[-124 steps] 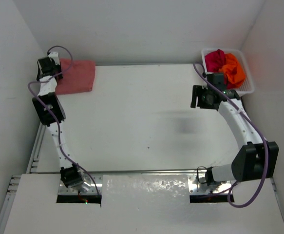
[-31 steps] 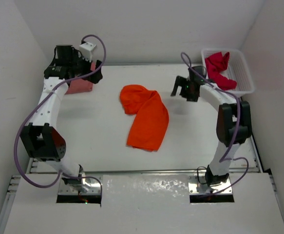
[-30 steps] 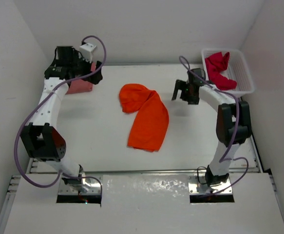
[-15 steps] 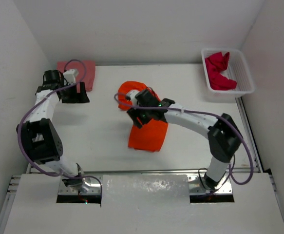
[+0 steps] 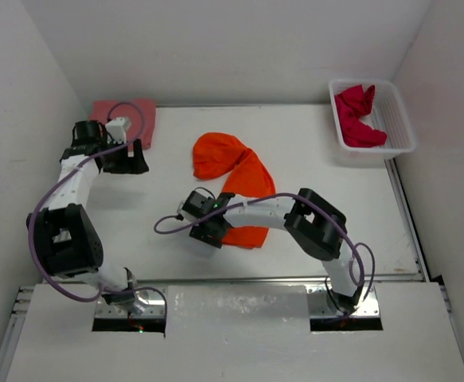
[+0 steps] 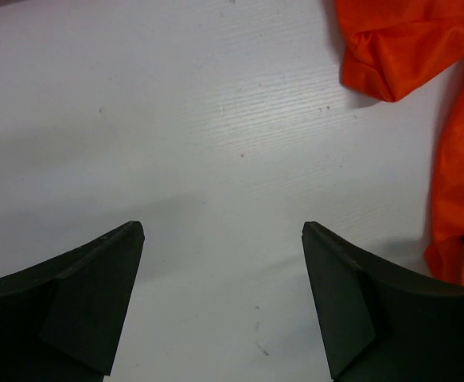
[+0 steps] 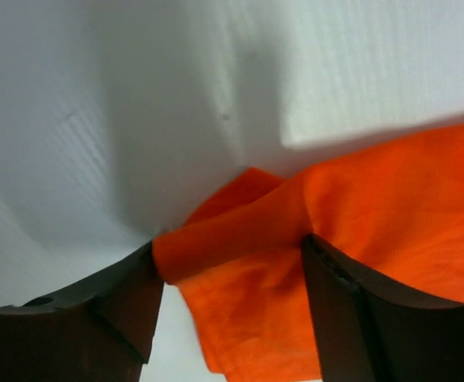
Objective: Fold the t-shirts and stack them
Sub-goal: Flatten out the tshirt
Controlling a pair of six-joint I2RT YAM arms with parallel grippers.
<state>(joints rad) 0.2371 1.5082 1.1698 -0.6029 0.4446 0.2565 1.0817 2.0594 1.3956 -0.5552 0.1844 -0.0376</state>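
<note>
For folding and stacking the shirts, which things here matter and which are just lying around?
Part of the job: orange t-shirt, pink t-shirt, crimson t-shirt.
Also part of the job: white basket, with the crimson t-shirt inside it.

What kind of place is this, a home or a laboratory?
Most likely a robotics lab cell: a white table enclosed by plain white walls, with two robot arms bolted at its near edge.
</note>
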